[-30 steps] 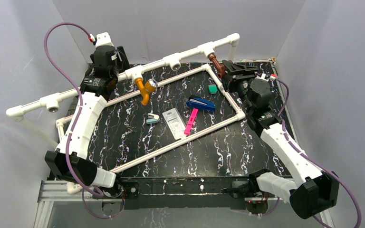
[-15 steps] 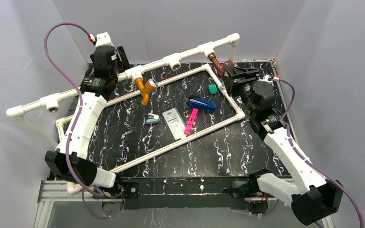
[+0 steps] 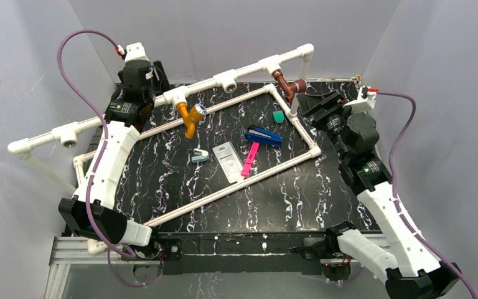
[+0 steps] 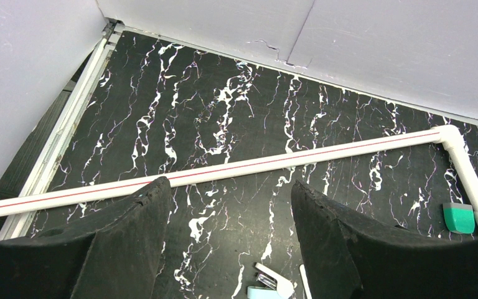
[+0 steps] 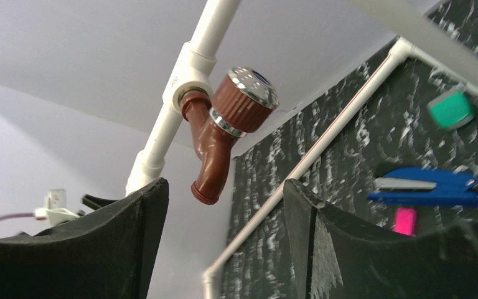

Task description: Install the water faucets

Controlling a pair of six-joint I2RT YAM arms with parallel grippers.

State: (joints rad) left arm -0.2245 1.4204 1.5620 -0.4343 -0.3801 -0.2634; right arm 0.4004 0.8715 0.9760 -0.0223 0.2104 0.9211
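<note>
The orange faucet (image 3: 190,118) with a silvery knob hangs from a white tee on the raised pipe at the back left. The dark brown faucet (image 3: 288,86) hangs from a tee near the back right; in the right wrist view (image 5: 221,134) its spout points down and it sits plugged into the tee. My right gripper (image 3: 321,104) is open and empty, a little to the right of the brown faucet and apart from it (image 5: 224,184). My left gripper (image 3: 157,76) is open and empty behind the raised pipe, left of the orange faucet (image 4: 230,187).
A white pipe frame (image 3: 236,180) lies on the black marbled table. Inside it are a blue stapler (image 3: 262,136), a pink strip (image 3: 249,159), a white card (image 3: 227,161), a small pale staple remover (image 3: 200,155) and a green block (image 3: 278,116). Grey walls stand close on three sides.
My right gripper has drawn back to the right, away from the brown faucet, which stays on its tee. The left arm has not moved.
</note>
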